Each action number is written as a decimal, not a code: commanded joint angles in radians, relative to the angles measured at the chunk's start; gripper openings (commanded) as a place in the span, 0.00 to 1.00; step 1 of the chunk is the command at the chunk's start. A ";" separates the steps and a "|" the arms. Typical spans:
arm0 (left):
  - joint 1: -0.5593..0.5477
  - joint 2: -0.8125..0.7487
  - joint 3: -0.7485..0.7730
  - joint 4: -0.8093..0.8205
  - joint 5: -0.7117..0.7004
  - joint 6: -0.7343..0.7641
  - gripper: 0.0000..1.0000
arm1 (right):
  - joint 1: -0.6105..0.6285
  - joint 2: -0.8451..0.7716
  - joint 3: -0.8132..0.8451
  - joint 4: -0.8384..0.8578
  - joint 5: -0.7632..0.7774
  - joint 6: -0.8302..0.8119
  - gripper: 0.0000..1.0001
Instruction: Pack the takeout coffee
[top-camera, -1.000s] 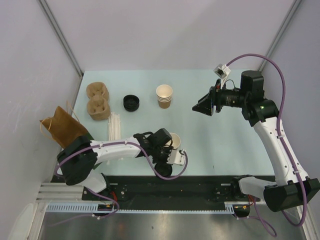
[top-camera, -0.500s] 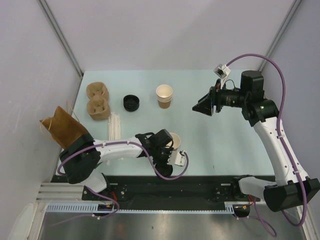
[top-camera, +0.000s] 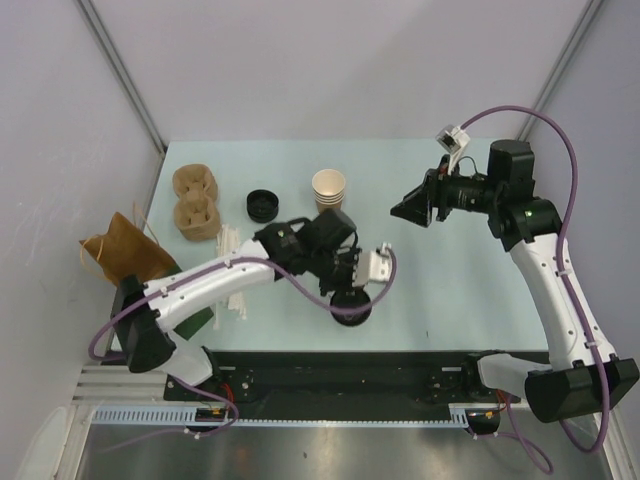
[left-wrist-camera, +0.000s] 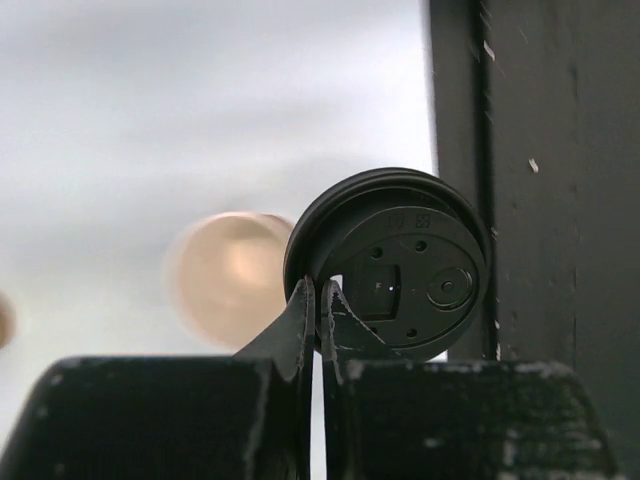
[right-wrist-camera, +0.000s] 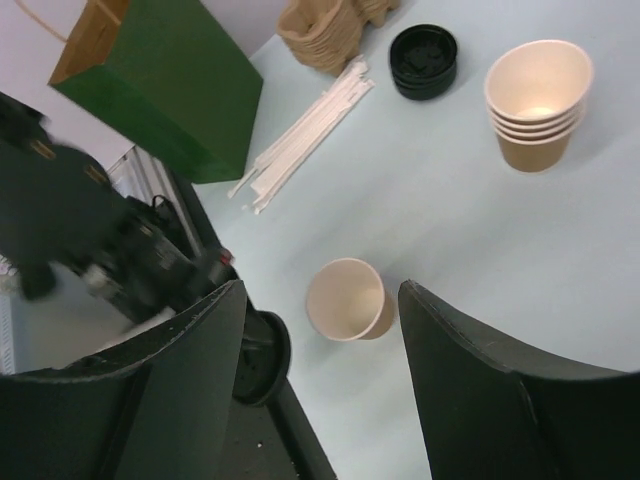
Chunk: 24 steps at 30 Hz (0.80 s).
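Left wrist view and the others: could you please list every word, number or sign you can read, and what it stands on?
The black lid bears small raised marks near its top edge, too blurred to read.
The stacked cups and the green bag show no print.

Plain booth around a pale table (top-camera: 450, 300)
Grey-lilac walls (top-camera: 330, 70) meet at slim aluminium posts (top-camera: 122, 75); the table is light blue-green, a black strip (top-camera: 420, 368) edges its near side, with brushed metal (top-camera: 350, 450) beyond, under soft, even light.
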<state>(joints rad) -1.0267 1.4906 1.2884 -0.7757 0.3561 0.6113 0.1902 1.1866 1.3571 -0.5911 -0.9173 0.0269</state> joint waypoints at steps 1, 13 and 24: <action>0.144 0.058 0.254 -0.198 0.029 -0.137 0.00 | -0.052 0.014 0.007 0.040 0.046 0.007 0.68; 0.287 0.203 0.350 -0.136 0.004 -0.346 0.00 | -0.115 0.117 0.005 -0.055 0.164 -0.024 0.74; 0.284 0.195 0.141 0.065 -0.017 -0.427 0.02 | -0.074 0.131 -0.093 -0.065 0.159 -0.024 0.95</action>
<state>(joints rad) -0.7376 1.7020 1.4754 -0.8200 0.3473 0.2375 0.1032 1.3205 1.2892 -0.6548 -0.7650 0.0120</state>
